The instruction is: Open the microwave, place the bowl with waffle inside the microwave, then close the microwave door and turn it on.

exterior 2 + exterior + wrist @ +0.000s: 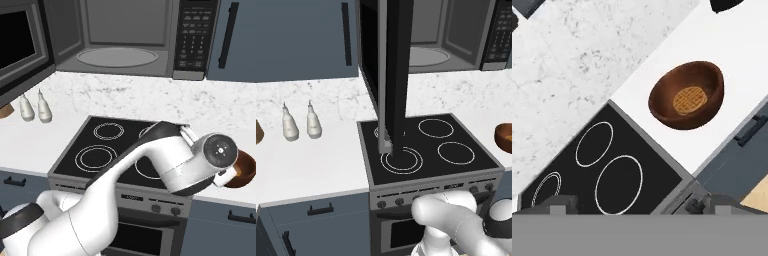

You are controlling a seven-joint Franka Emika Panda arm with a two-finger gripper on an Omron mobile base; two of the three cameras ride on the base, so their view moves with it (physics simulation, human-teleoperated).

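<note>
Left base view shows the microwave door (390, 75) swung open, while the bowl (686, 95) with waffle (689, 99) sits on the tabletop (662, 60) right of the stove (602, 170), ungrasped; the pincer's spread I cannot tell.

You have a white, matte surface (326, 160) running along the marbled wall, split by the black glass cooktop stove (426, 150) set flush into it. To the left of the stove, two small pale bottles with thin pointed tops (301, 122) stand upright side by side near the wall, just apart from each other. At the far left edge you catch a sliver of something brown (258, 131), too cropped to identify. To the right of the stove, the small round reddish-brown wooden bowl (687, 95) sits on the surface about midway between the wall and the front edge, with a round golden waffle (690, 99) lying flat in its bottom.
</note>
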